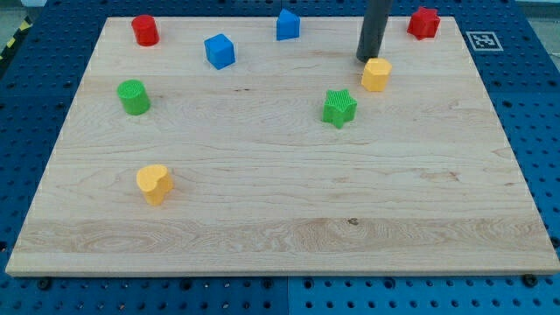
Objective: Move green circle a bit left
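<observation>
The green circle (134, 96) stands on the wooden board (280, 219) at the view's left. My tip (367, 59) is far to its right, near the view's top, just above and left of a yellow block (376, 74), close to or touching it. A green star (339, 108) lies below and left of my tip.
A red cylinder (145, 30) is at the top left, a blue cube (220, 51) to its right, another blue block (288, 24) at the top middle. A red block (423, 22) is at the top right. A yellow heart (154, 183) lies at the lower left.
</observation>
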`<state>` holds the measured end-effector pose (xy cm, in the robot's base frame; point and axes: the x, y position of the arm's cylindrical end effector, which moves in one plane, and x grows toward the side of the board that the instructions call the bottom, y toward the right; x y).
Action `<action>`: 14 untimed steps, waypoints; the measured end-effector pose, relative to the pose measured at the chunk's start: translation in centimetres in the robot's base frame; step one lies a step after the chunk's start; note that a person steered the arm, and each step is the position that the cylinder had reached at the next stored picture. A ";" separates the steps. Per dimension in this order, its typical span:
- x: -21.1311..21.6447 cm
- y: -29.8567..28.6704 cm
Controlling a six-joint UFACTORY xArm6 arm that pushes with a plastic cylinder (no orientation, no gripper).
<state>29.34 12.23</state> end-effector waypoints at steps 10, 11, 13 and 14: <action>7.1 -24.4; 7.1 -28.2; 7.1 -30.0; 7.3 -29.7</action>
<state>36.63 -17.45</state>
